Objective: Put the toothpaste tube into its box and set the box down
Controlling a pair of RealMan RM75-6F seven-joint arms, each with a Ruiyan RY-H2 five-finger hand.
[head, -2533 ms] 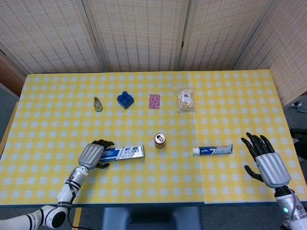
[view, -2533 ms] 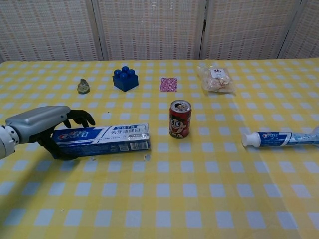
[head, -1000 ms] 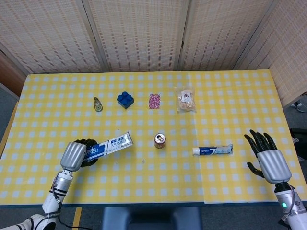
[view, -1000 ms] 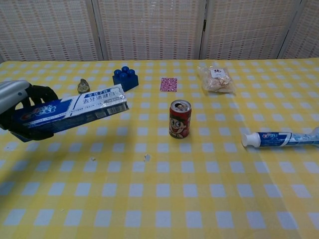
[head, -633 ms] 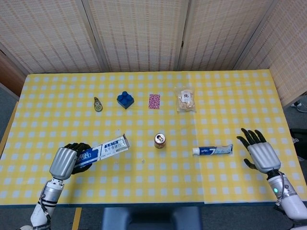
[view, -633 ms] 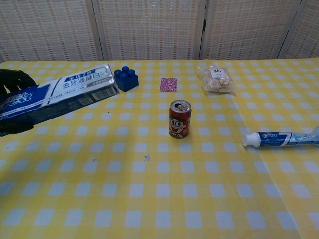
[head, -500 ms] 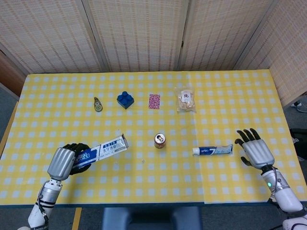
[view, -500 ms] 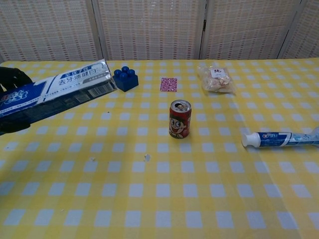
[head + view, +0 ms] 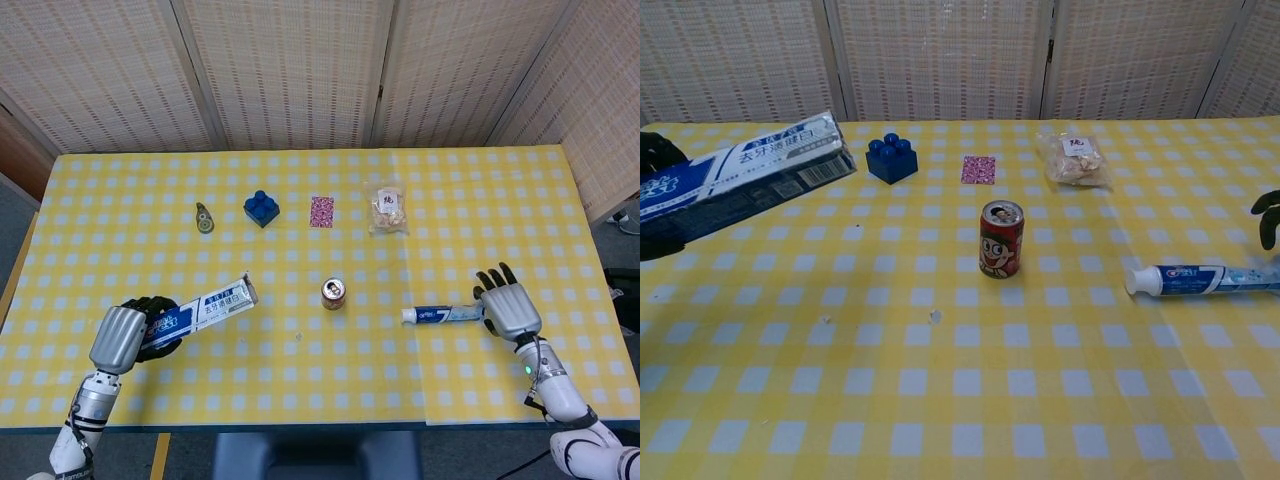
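The long blue-and-white cardboard toothpaste box (image 9: 198, 305) is up off the yellow-and-white checked tablecloth (image 9: 300, 400), carried at the near left of the table by the left hand (image 9: 118, 336), whose dark fingers are wrapped around one end while the far end juts out toward the middle, tilted a little upward. It looks light and hollow, the sort of carton that would crumple under a hard squeeze, so a moderate hold round its closed end seems the sensible one, leaving the other end free for loading; whether that end's flap is open I cannot tell from here. The white-and-blue plastic toothpaste tube (image 9: 443, 314) lies flat on the cloth to the right of the small red drink can (image 9: 333, 293), its white cap pointing toward the can and its crimped tail toward the right hand (image 9: 506, 306). That hand holds nothing; its fingers are spread and it sits just at the tube's tail end, touching or very nearly so. In the chest view only dark fingertips (image 9: 1268, 212) show at the right edge above the tube. The tube is likely soft, smooth and prone to rolling, so I would take it across the firmer body nearer the cap than by the flat tail.
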